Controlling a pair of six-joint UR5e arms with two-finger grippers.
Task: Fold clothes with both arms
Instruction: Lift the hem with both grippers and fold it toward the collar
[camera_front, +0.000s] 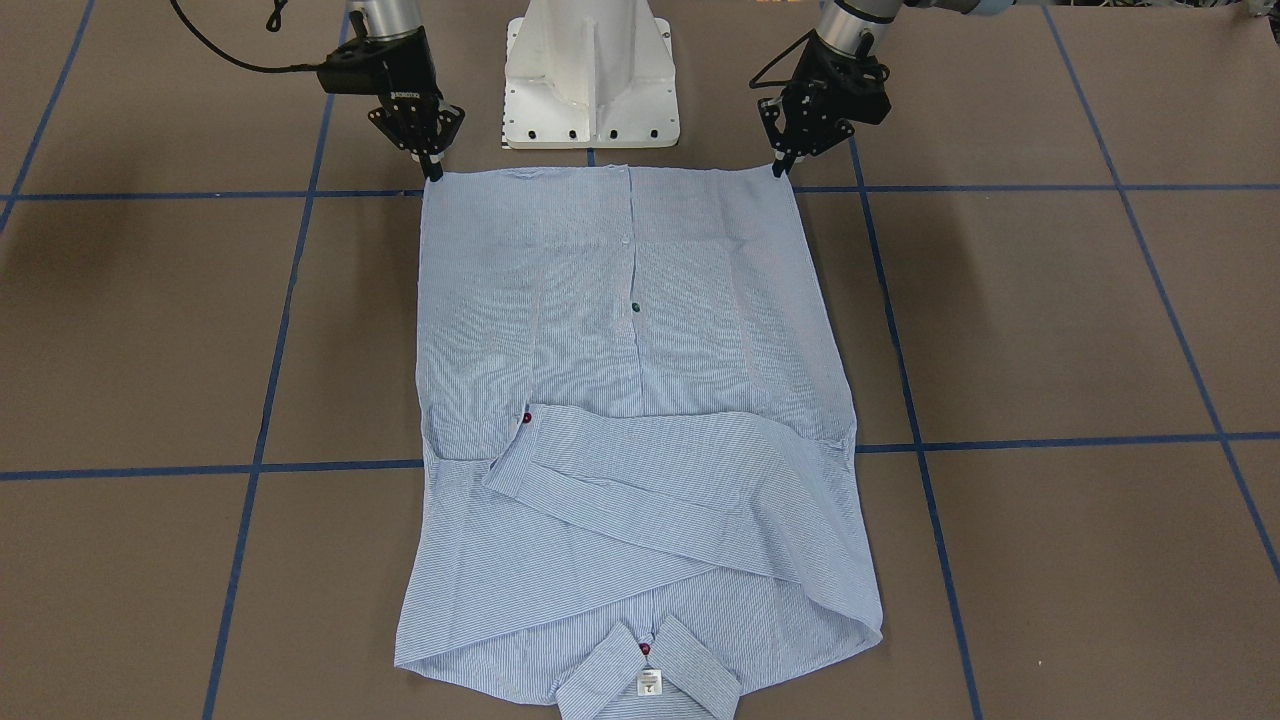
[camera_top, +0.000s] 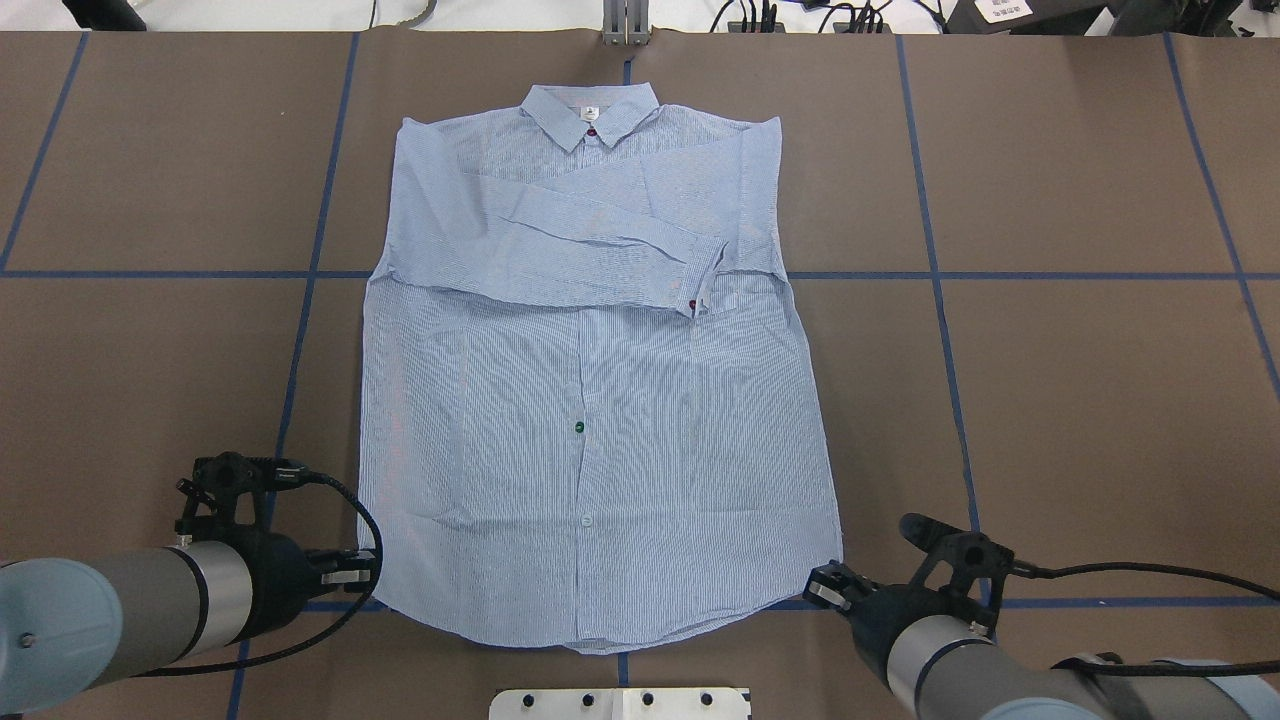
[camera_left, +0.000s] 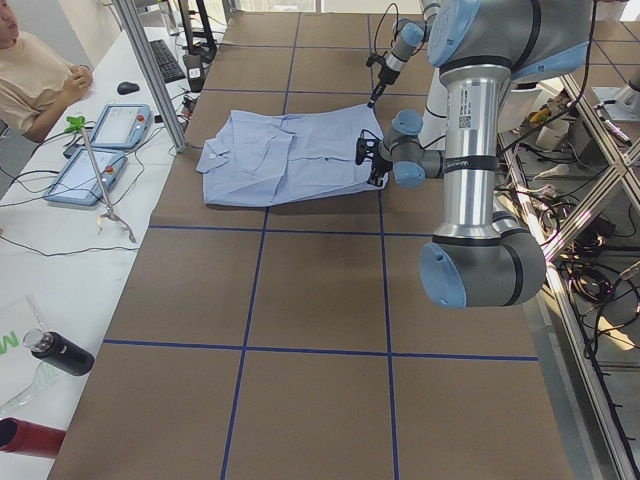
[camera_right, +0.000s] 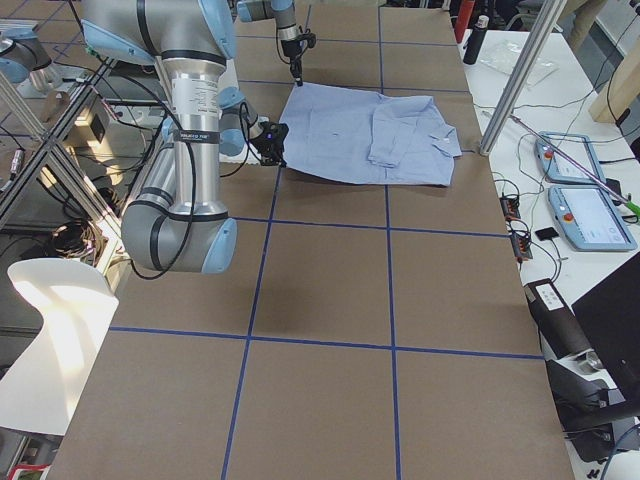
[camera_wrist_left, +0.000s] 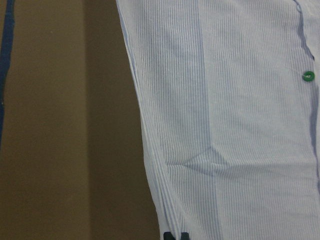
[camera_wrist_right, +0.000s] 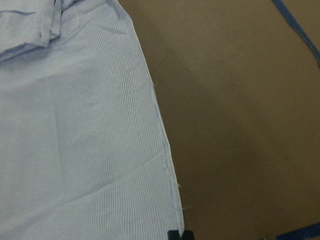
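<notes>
Front-facing view: the shirt (camera_front: 620, 330) is being shown lying flat mid-surface, its long axis running from the robot's edge to the operators' edge, collar (camera_front: 650, 672) pointing toward the operators. It is being pinched at the hem ends by the left hand (camera_front: 779, 172) and right hand (camera_front: 433, 172), both closed tight.

Overhead view: the brown surface (camera_top: 1090, 400) is being crossed by blue tape lines (camera_top: 1100, 275).

Left side view: a white desk (camera_left: 40, 265) is being occupied by tablets (camera_left: 122, 125).

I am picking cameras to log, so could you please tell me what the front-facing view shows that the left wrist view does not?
Only the front-facing view shows the collar, the folded sleeves, the white base and the right arm's fingers at a hem corner. Only the left wrist view shows a small crease by the side edge close up. Both show the shirt, its green button, the table and the left arm's fingers.
</notes>
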